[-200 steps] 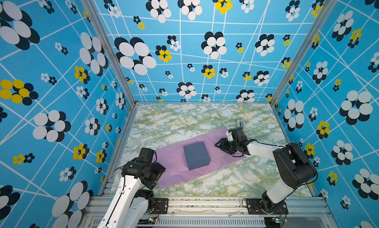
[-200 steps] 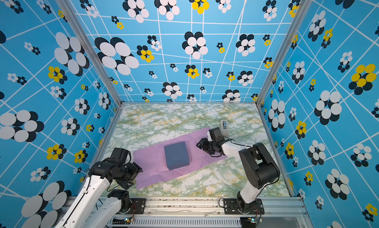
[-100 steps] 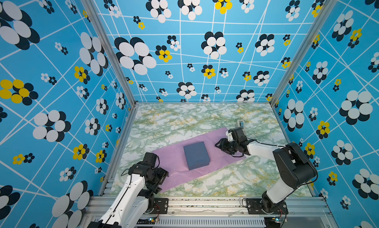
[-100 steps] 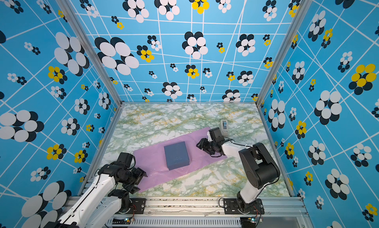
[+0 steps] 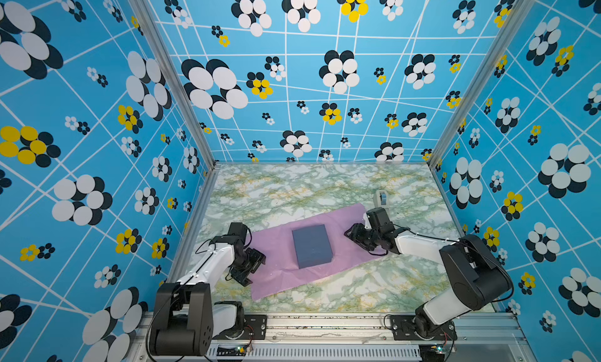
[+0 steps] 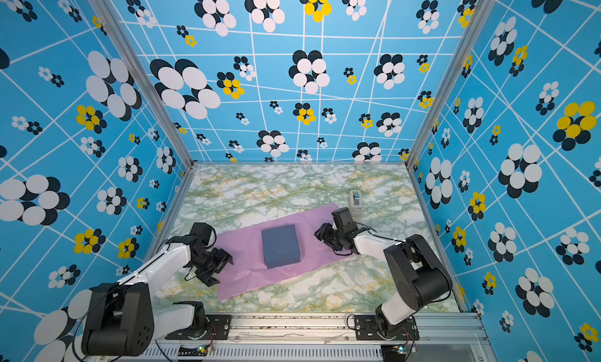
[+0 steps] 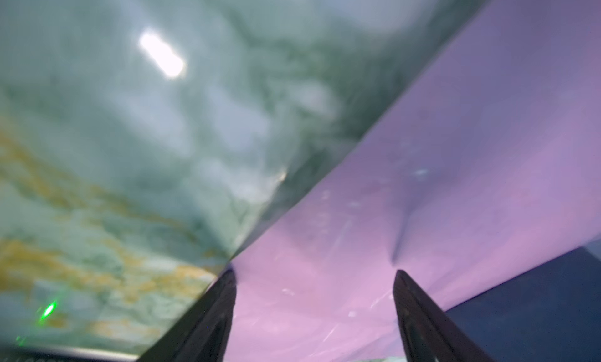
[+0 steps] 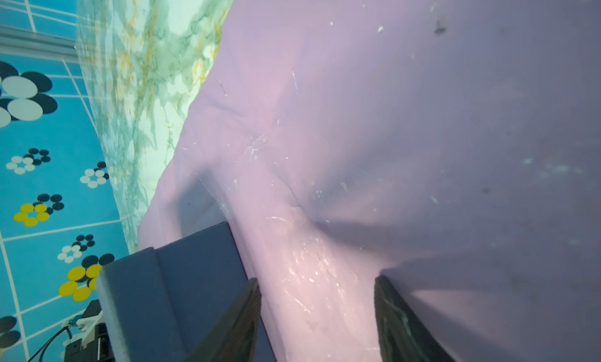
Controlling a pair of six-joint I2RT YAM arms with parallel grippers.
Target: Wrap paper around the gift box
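Note:
The dark navy gift box [image 5: 311, 245] [image 6: 280, 245] lies on the middle of the lilac paper [image 5: 279, 280] [image 6: 247, 280], which is spread flat on the table. My left gripper [image 5: 255, 268] [image 6: 224, 266] hangs low over the paper's left end, open. In the left wrist view its gripper [image 7: 313, 279] has only paper [image 7: 422, 149] between the fingers, and the box [image 7: 536, 305] shows at one side. My right gripper [image 5: 354, 241] [image 6: 322, 238] is open over the paper's right part. In the right wrist view that gripper [image 8: 317, 282] straddles a creased ridge of paper [image 8: 390, 116] beside the box [image 8: 182, 279].
A small white-grey tape dispenser [image 5: 381, 197] [image 6: 355, 199] stands just behind the paper's far right corner. The marbled green table [image 5: 292, 188] [image 7: 130, 149] is walled on three sides by blue flowered panels. A metal rail [image 5: 325, 321] runs along the front edge.
My left arm has come down from a raised pose near the front left and reached to the paper's left end. The right arm, box and paper have shifted slightly.

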